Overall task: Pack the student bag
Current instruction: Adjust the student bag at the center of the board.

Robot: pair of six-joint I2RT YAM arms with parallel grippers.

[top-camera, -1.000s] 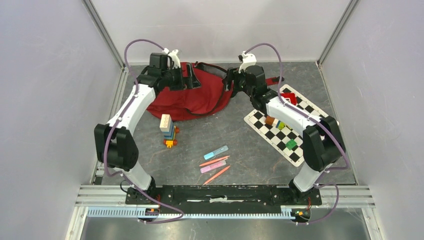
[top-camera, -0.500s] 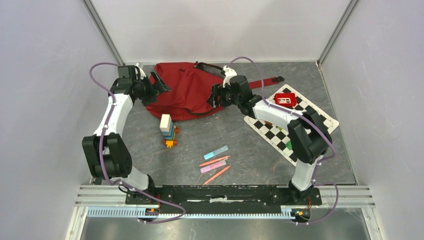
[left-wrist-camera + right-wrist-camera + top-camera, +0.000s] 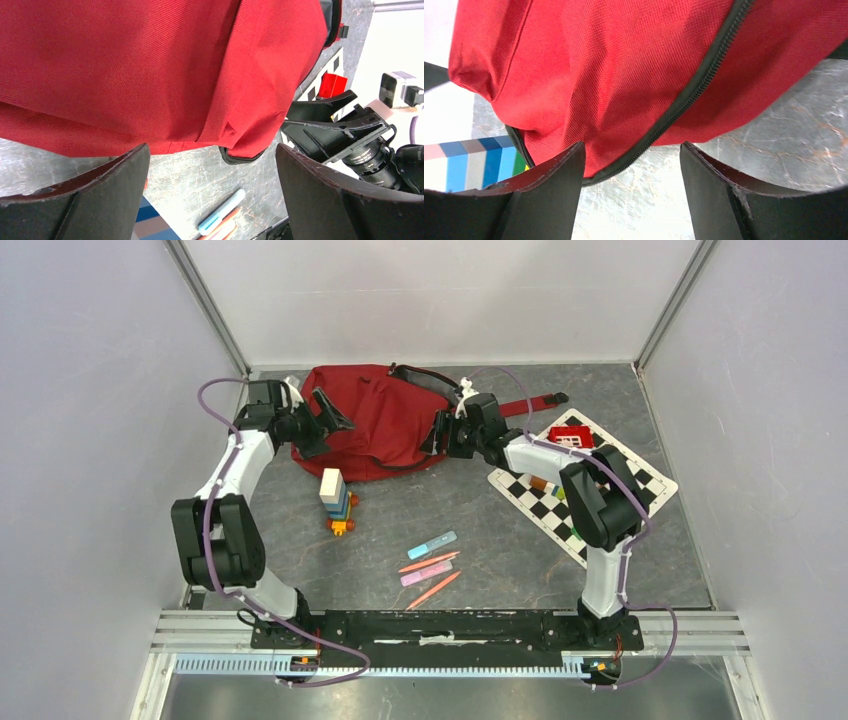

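Observation:
The student bag [image 3: 378,428], a dark red backpack, lies flat at the back middle of the table. My left gripper [image 3: 328,420] is at its left edge, open and holding nothing. In the left wrist view the bag [image 3: 150,65] fills the top, and bare table shows between the wide-spread fingers of the left gripper [image 3: 210,150]. My right gripper [image 3: 438,436] is at the bag's right edge, also open and empty. In the right wrist view the bag [image 3: 624,65] and its dark zip [image 3: 696,82] lie just beyond the right gripper [image 3: 631,150].
A stack of coloured blocks [image 3: 337,500] stands in front of the bag. Several pens and markers [image 3: 430,562] lie nearer the front. A chequered mat [image 3: 600,502] at the right carries a small red box [image 3: 571,437] and small blocks. The bag's strap [image 3: 535,402] trails to the right.
Both grippers have come down towards the bag and now sit at its sides. The bag still lies spread flat. The right forearm has drawn in towards the bag.

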